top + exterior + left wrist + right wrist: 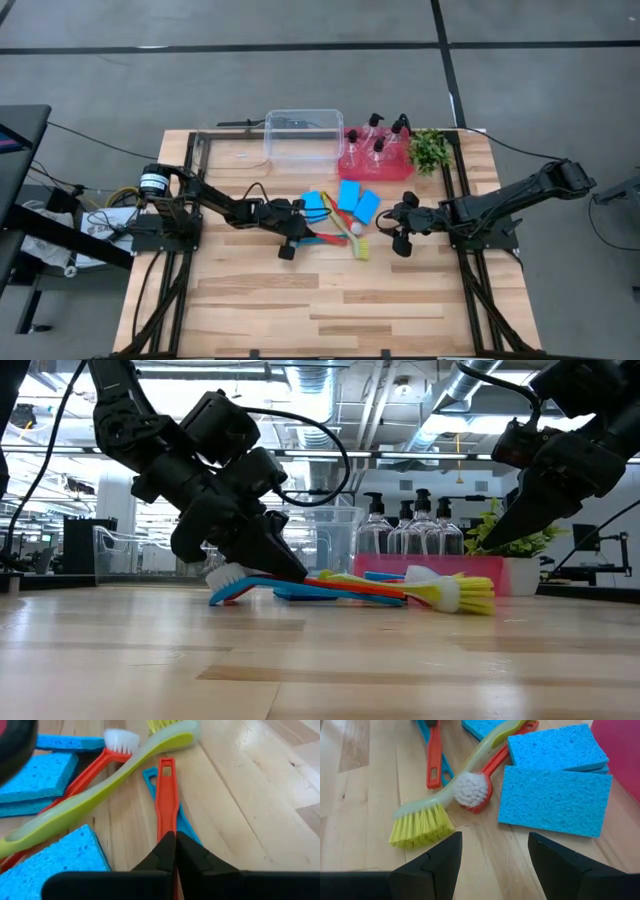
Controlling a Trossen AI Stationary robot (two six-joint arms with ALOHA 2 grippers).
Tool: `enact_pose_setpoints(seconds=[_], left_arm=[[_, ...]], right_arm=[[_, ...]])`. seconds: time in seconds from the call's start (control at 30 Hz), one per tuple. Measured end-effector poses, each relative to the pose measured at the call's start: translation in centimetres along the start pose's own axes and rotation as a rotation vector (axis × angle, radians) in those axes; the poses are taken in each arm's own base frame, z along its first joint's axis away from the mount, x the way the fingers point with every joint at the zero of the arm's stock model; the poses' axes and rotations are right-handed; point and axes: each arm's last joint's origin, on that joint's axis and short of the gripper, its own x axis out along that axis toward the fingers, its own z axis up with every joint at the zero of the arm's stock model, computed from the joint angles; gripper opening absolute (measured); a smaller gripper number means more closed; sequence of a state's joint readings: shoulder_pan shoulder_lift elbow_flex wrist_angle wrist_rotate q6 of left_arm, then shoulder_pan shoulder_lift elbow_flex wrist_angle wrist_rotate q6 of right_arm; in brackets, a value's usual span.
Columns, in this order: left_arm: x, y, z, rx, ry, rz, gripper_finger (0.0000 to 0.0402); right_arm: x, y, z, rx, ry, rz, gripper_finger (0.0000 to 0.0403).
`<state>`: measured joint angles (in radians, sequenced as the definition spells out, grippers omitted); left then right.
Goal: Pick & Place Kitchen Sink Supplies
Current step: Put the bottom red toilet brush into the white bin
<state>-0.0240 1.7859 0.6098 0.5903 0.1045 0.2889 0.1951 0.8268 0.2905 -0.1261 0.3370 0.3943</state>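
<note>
- The wooden table (pixel 300 310), made of pale planks, is sitting on a grey floor; the low view is showing a large hall with ceiling pipes and lights behind it.
- At the table's far edge a clear plastic tub (pixel 303 135) is standing just beside a red tray (pixel 352 165), which is holding the four pump bottles (pixel 378 146); a small green plant (pixel 430 150) is standing at the tray's other side.
- The left gripper (pixel 173 842) is resting low on the table, its fingers clenched on the handle of a red brush (pixel 166 790), which is lying over a blue brush (pixel 150 777).
- The right gripper (pixel 495 851) is hovering above the table near the brush heads, its fingers spread wide and holding nothing.
- The yellow-green brush (pixel 422 822) is lying on the table, crossing over a second red brush with white bristles (pixel 471 790).
- Four blue sponges (pixel 350 198) are lying flat near the middle of the table, just beside the brushes.
- Only the left wrist view is showing the finger tips pressed together on the red handle; the high view is showing just the arm over the brushes.
- Only the low view is showing the right gripper clear of the table surface, and the bottles' black pump tops (pixel 421 497) in profile.
</note>
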Motion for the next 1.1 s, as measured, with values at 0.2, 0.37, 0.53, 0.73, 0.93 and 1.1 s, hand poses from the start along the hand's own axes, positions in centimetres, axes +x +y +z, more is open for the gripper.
enact_pose_setpoints(seconds=[0.2,0.37,0.53,0.73,0.93,1.1], left_arm=[[-0.3,-0.4,0.6,0.009,-0.016,-0.007,0.0005],[-1.4,-0.5,1.8,0.037,-0.034,0.026,0.0004],[-2.9,-0.3,3.2,0.044,-0.063,0.071,0.0003],[-4.8,0.2,4.7,0.043,-0.095,0.155,0.0003],[-5.9,0.4,5.3,0.04,-0.099,0.192,0.0003],[-5.8,0.4,5.0,0.005,-0.079,0.191,0.0009]], right_arm=[[0.0,0.0,0.0,0.0,0.0,0.0,0.0221],[0.0,0.0,0.0,0.0,0.0,0.0,0.0221],[0.0,0.0,0.0,0.0,-0.001,0.0,0.0221],[0.0,0.0,0.0,0.026,0.0,0.0,0.0221],[0.0,0.0,0.0,0.05,0.001,0.0,0.0221],[0.0,0.0,0.0,0.051,0.001,0.0,0.0221]])
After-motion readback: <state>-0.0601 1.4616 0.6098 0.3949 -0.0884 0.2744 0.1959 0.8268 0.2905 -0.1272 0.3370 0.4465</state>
